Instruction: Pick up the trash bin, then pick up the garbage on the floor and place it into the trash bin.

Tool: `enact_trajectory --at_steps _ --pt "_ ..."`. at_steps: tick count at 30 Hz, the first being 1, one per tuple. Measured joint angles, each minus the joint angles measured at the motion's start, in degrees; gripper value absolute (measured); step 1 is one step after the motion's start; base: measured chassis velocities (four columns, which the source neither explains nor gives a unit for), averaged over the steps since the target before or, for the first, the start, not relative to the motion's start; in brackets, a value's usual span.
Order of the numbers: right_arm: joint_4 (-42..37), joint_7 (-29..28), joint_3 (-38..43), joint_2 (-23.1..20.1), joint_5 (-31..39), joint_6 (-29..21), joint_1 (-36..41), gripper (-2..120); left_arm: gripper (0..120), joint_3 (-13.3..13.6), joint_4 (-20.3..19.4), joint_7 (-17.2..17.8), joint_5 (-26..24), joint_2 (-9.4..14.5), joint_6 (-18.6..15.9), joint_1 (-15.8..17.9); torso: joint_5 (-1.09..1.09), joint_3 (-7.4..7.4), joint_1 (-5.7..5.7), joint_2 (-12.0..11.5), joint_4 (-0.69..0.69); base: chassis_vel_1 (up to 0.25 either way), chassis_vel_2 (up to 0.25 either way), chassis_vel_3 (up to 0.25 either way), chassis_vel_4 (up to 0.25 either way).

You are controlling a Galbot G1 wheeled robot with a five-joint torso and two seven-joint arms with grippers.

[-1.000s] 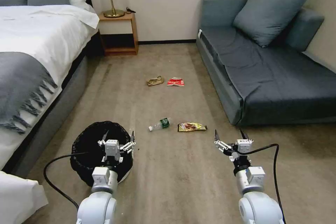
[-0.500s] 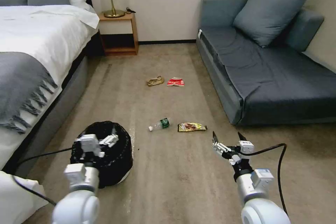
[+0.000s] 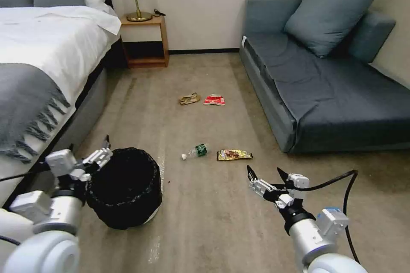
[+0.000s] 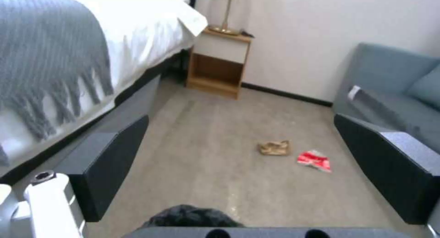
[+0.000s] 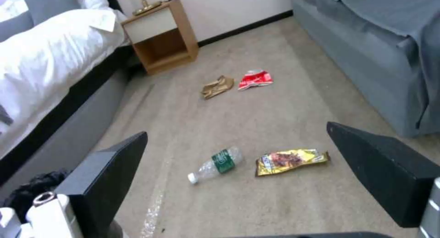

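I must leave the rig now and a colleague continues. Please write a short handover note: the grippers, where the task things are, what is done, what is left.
Left gripper: open, empty, at the bed-side edge of the trash bin, not gripping it.
Right gripper: open, empty, above the carpet, on the near side of the snack wrapper.
Bin: stands on the floor beside the bed.
Garbage, all on the carpet: bottle beside the wrapper; farther off, paper wad beside the red-white packet.
Done: nothing picked up.
Left: lift the bin, then put all four items in it.
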State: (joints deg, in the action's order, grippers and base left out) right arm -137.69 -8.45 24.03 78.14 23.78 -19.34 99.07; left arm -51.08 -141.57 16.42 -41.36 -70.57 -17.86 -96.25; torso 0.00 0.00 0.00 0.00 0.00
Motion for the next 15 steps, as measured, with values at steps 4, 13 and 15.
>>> enact_trajectory --at_steps 4,13,15 --pt "0.2 0.2 0.5 -0.5 0.0 0.5 0.1 100 100 -1.2 2.0 0.6 -1.7 1.7 -0.1 -1.0 -0.06 0.00 0.00 0.0 0.00 0.000 0.000 0.000 0.000" --pt "1.0 1.0 0.7 -0.4 -0.7 1.9 0.6 100 100 -1.7 3.9 1.1 -1.8 1.7 0.1 -1.6 0.00 0.00 0.00 0.0 0.00 0.000 0.000 0.000 0.000" --pt "1.1 1.2 0.6 -0.2 -1.0 2.2 0.5 100 100 -2.0 5.5 1.9 -3.3 2.2 -0.4 -1.1 -0.01 0.00 0.00 0.0 0.00 0.000 0.000 0.000 0.000"
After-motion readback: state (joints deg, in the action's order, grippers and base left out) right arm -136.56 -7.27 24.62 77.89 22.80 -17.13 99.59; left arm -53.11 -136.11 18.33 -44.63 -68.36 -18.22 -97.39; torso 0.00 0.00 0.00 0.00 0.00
